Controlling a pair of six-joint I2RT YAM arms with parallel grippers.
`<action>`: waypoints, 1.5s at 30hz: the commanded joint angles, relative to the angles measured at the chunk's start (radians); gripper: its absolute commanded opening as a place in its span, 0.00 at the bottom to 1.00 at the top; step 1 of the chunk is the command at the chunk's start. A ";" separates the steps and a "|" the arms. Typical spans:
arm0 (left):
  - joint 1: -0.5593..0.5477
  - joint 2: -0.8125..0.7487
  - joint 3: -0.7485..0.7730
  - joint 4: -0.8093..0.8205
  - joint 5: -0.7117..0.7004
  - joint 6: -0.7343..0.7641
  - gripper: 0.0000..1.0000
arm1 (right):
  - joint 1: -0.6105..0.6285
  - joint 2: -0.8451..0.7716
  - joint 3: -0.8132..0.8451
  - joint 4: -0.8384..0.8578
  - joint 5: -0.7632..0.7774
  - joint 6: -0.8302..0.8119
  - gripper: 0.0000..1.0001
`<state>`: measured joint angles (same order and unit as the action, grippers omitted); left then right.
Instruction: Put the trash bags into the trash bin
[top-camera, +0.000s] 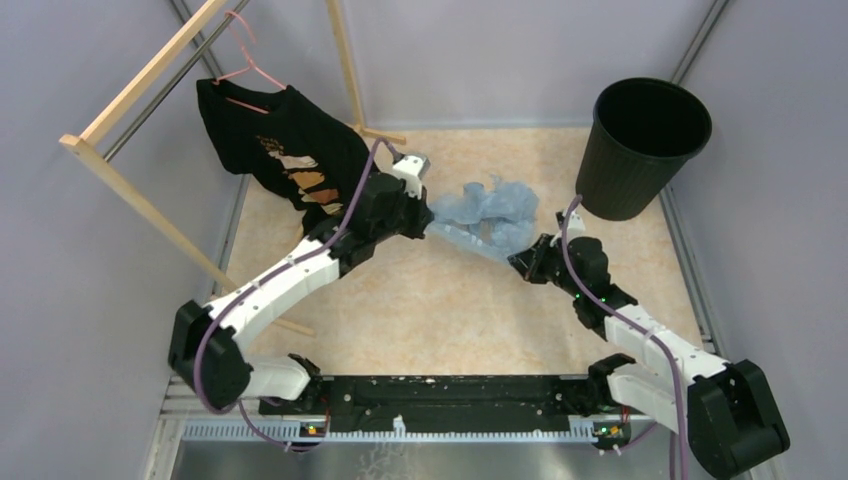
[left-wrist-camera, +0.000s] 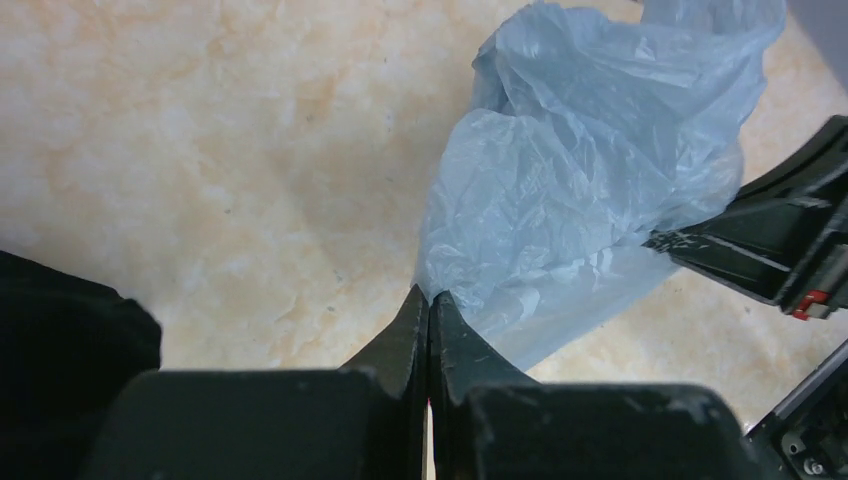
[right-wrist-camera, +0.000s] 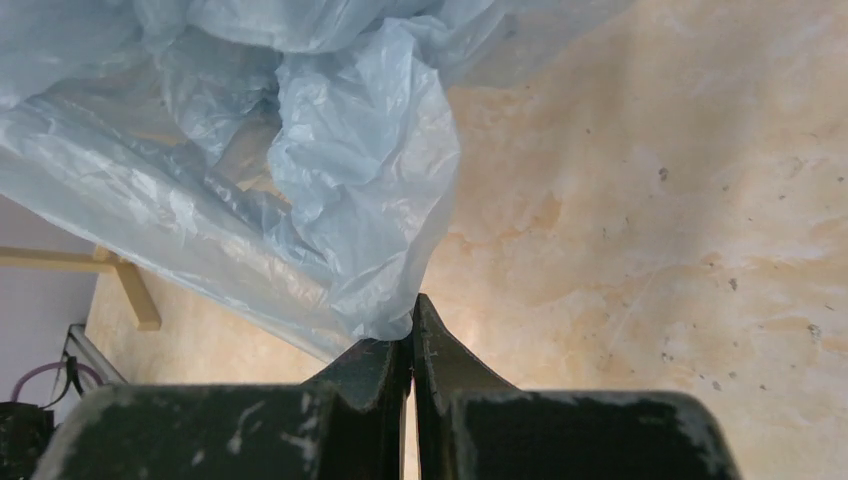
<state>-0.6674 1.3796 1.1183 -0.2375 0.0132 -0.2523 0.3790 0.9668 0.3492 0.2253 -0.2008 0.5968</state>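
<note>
The trash bag (top-camera: 492, 208) is a crumpled pale-blue film, held just above the tan table at mid-table between my two grippers. My left gripper (top-camera: 432, 216) is shut on its left corner. In the left wrist view the film (left-wrist-camera: 580, 170) runs out from the closed tips (left-wrist-camera: 430, 298). My right gripper (top-camera: 520, 262) is shut on the bag's lower right edge. In the right wrist view the bag (right-wrist-camera: 330, 170) bunches over the closed tips (right-wrist-camera: 412, 312). The black ribbed trash bin (top-camera: 645, 145) stands upright at the back right, with no bag in it.
A black T-shirt (top-camera: 290, 150) hangs on a pink hanger from a wooden rack (top-camera: 130, 190) at the back left, close behind my left arm. The right gripper's body (left-wrist-camera: 770, 240) shows at the right of the left wrist view. Grey walls enclose the table.
</note>
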 joint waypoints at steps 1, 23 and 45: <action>0.011 -0.118 -0.087 0.152 -0.147 0.026 0.00 | 0.003 0.032 -0.023 -0.003 0.007 0.015 0.00; 0.008 -0.180 -0.144 0.292 0.187 0.078 0.00 | 0.003 -0.092 0.160 -0.270 0.085 -0.211 0.68; 0.009 -0.179 -0.183 0.411 0.457 0.032 0.00 | 0.276 0.082 0.203 0.037 -0.178 -0.213 0.80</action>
<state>-0.6609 1.1957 0.9298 0.0994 0.4118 -0.2146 0.6144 0.9989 0.5117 0.1276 -0.3714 0.3702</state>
